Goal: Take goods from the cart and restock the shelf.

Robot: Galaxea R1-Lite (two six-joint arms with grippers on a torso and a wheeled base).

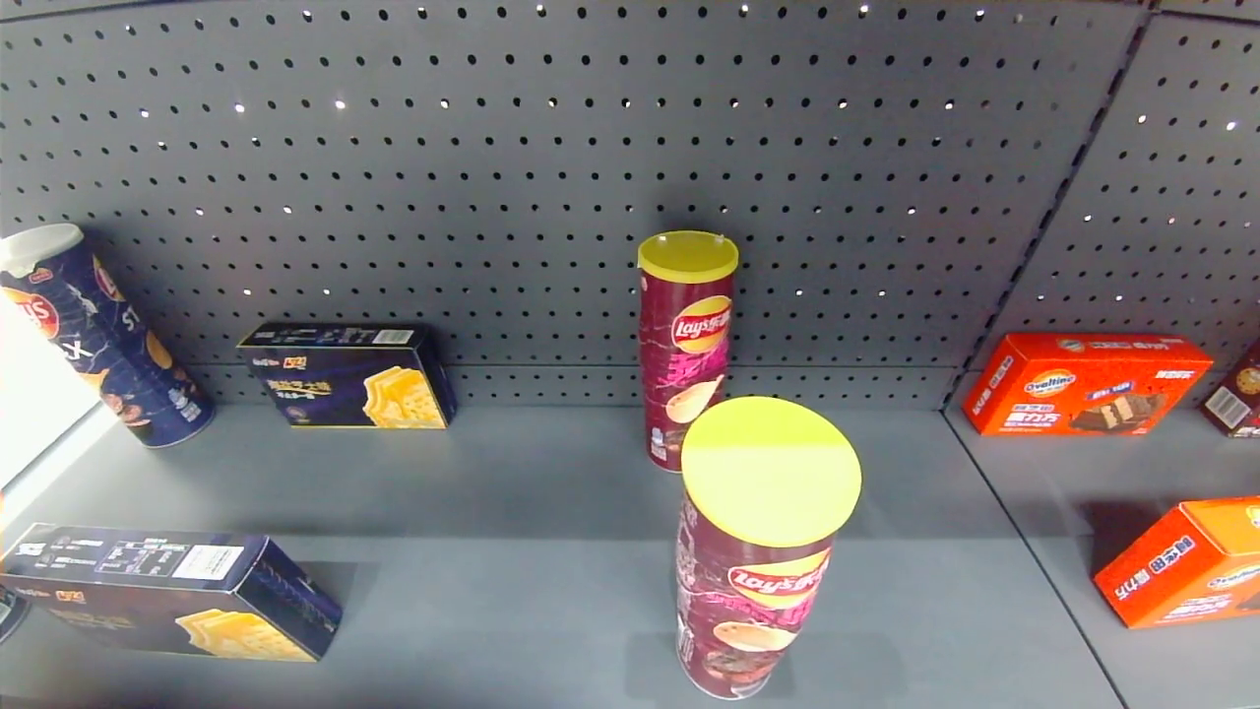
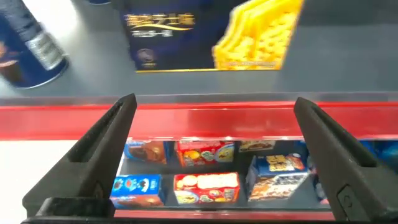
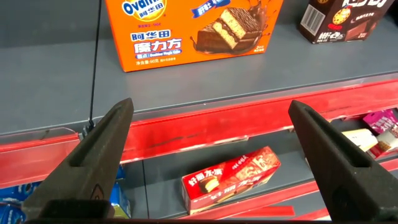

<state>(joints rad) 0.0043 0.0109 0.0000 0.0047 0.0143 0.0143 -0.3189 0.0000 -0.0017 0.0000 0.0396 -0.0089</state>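
Two purple chip cans with yellow lids stand upright on the grey shelf (image 1: 512,512), one at the back (image 1: 687,345) and one near the front edge (image 1: 758,571). My left gripper (image 2: 214,102) is open and holds nothing; it sits in front of the shelf's red edge strip (image 2: 205,121), facing a dark blue cracker box (image 2: 211,37). My right gripper (image 3: 210,104) is also open and holds nothing, level with the red edge strip (image 3: 205,127) below an orange wafer box (image 3: 193,31).
A dark blue can (image 1: 98,335) leans at the far left. Dark blue cracker boxes lie at the back (image 1: 349,379) and front left (image 1: 167,591). Orange boxes (image 1: 1083,384) (image 1: 1181,576) and a brown box (image 1: 1235,394) occupy the right bay. Lower shelves hold several snack boxes (image 3: 233,180).
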